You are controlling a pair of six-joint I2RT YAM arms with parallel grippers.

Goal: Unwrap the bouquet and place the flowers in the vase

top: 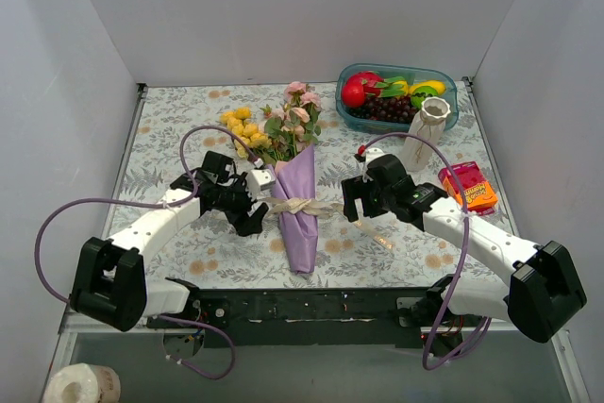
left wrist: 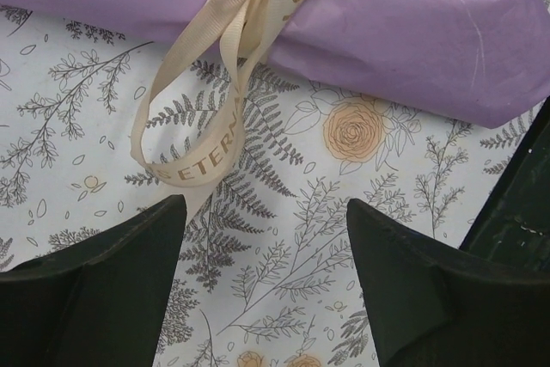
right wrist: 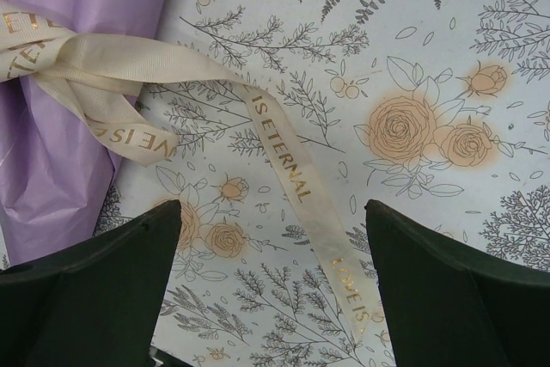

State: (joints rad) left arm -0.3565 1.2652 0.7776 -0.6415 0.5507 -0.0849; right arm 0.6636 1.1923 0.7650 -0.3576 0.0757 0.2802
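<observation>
Bolted at the near edge of the bench (top: 189, 266), the left arm (top: 142, 233) and the right arm (top: 481, 238) both reach toward its middle, where the bouquet (top: 300, 224) lies flat. Its purple paper cone points at the near edge and its heads face the far edge. The flowers (top: 283, 125) spill from the open end, yellow ones on the left and pale pink ones on the right.

A cream ribbon (top: 302, 205) with gold lettering is tied around the paper about halfway along.

The left pincer (top: 251, 216) sits low, just beside the left flank of the paper. In its wrist view the left pincer (left wrist: 266, 212) stands open, its two dark fingers apart over the printed cloth. A loop of the ribbon (left wrist: 185, 118) hangs down to the tip of one finger (left wrist: 129, 272); whether they touch I cannot tell.

The right pincer (top: 351, 203) is on the other side, near the ribbon's loose end. From its wrist, the right pincer (right wrist: 273, 212) is wide open and holds nothing. A ribbon tail (right wrist: 296, 204) runs across the cloth into the gap between its fingers.

The vase (top: 425, 131) stands upright toward the far right corner, just in front of a blue tub (top: 448, 106) of plastic fruit. An orange and pink box (top: 467, 186) lies near the right edge.
</observation>
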